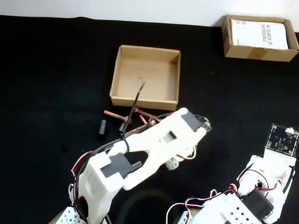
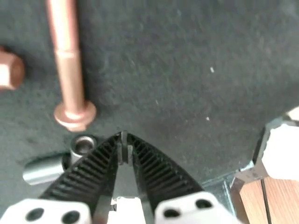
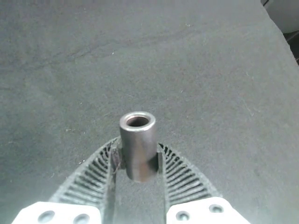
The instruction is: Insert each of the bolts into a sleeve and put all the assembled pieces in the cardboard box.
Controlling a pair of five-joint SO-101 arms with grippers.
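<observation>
My left gripper (image 2: 122, 145) is shut with nothing between its fingers, low over the black mat. A dark metal sleeve (image 2: 50, 164) lies right beside one finger, its open end (image 2: 84, 144) close to the tips. A copper bolt (image 2: 65, 60) lies just beyond, head toward the gripper, and a second bolt head (image 2: 9, 70) shows at the picture's edge. My right gripper (image 3: 138, 158) is shut on a dark sleeve (image 3: 138, 140), held upright with its hollow end showing. In the high view the cardboard box (image 1: 125, 98) stands open behind the bolts (image 1: 113, 113) and a loose sleeve (image 1: 102, 127).
The left arm (image 1: 154, 140) stretches across the middle of the mat, covering some of the parts. The right arm (image 1: 261, 186) sits at the near right. A second cardboard box (image 1: 252, 52) with printed paper stands at the far right.
</observation>
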